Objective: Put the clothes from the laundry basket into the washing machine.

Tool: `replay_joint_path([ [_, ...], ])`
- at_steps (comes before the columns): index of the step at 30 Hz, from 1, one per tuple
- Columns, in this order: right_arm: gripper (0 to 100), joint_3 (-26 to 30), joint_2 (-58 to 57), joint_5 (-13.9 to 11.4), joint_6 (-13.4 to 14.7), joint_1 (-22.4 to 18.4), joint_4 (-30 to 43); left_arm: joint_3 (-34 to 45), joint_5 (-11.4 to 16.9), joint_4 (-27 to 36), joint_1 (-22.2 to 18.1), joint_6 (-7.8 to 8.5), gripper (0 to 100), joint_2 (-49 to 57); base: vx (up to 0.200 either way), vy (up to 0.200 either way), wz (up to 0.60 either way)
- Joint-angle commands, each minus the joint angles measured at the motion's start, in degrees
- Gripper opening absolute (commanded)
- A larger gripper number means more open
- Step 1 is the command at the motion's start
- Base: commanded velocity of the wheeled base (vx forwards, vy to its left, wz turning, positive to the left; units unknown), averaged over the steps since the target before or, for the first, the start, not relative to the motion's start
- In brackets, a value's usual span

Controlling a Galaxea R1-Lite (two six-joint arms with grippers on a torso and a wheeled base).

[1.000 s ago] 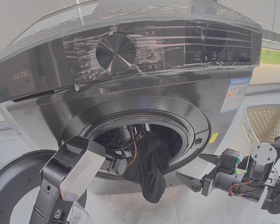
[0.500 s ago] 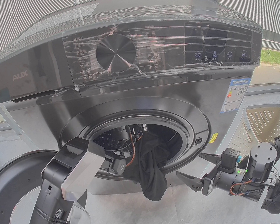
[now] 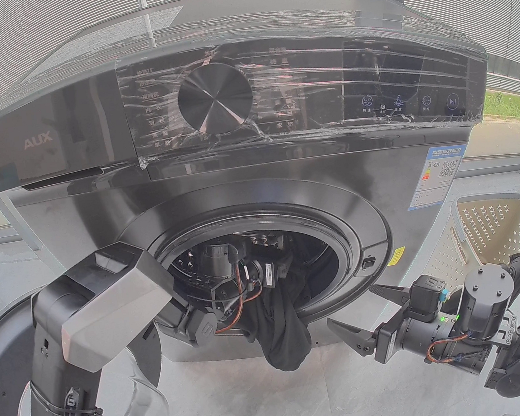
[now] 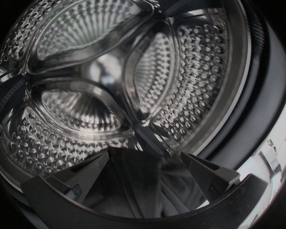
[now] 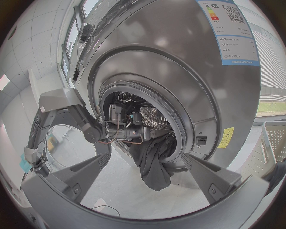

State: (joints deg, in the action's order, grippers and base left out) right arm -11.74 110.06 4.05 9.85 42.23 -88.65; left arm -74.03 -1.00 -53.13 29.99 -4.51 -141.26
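Left tool [image 4: 144, 153], fingers apart, sits inside perforated steel drum [image 4: 166, 89]. Black cloth garment [image 3: 280, 333] drapes vertically out of drum mouth, just below it, frame centre-low. Right tool [image 3: 350, 305], also apart, lower right, nearer.

Washing machine [image 3: 306, 175]: one
Door [image 3: 1, 384]: one
Black garments [image 3: 283, 333]: two
Laundry basket [image 3: 497, 222]: one
Control dial [image 3: 215, 98]: one
Stickers: two, blue label [image 3: 437, 176], yellow tag [image 3: 395, 256]
Grippers: two, left gripper [image 4: 143, 153], right gripper [image 3: 353, 306]

Dark garment [image 5: 155, 167] hung over washing machine [image 5: 178, 59] door rim — half out; left arm [image 5: 89, 128] extended into drum; right gripper [image 5: 143, 156] jaws apart.
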Motion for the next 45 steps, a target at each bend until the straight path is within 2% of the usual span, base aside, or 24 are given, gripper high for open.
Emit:
replay_joint_path([
  [1, 100, -0.5, -0.2, 0.0, -0.3, 0.1, 0.0, 7.7, 2.8, 2.1, 1.3, 1.26, 100, 6.2, 0.000, 0.000, 0.00],
  [4, 100, -0.4, -0.5, 0.0, -0.3, 0.0, 0.0, 8.0, 2.8, 2.1, 1.4, 2.58, 100, 5.2, 0.000, 0.000, 0.00],
  [26, 100, -1.2, -0.5, -0.1, -0.2, 0.0, -0.1, 4.2, 2.1, 2.5, 1.1, 3.46, 100, -3.8, 0.000, 0.000, 0.00],
  [27, 100, -1.2, -0.5, -0.1, -0.2, -0.1, -0.1, 4.2, 2.1, 2.3, 1.0, 3.63, 0, -3.9, 0.000, 0.000, 0.00],
  [34, 100, -1.3, -0.5, -0.1, -0.2, -0.3, -0.1, 3.4, 2.0, 1.9, 0.8, 3.54, 0, -3.8, 0.000, 0.000, 0.00],
  [36, 100, -1.3, -0.5, 0.0, -0.2, -0.3, -0.1, -0.6, 1.0, 2.1, 0.4, 2.49, 0, -3.6, 0.000, 0.000, 0.00],
  [41, 100, -1.3, -0.7, 0.0, -0.2, -0.3, -0.1, -8.6, -3.1, 1.9, -0.5, -1.47, 0, -4.0, 0.000, 0.000, 0.00],
  [45, 100, -1.6, -0.6, 0.0, -0.1, -0.3, -0.1, -12.0, -4.6, 0.9, -0.9, -1.64, 0, -5.0, 0.000, 0.000, 0.00],
])
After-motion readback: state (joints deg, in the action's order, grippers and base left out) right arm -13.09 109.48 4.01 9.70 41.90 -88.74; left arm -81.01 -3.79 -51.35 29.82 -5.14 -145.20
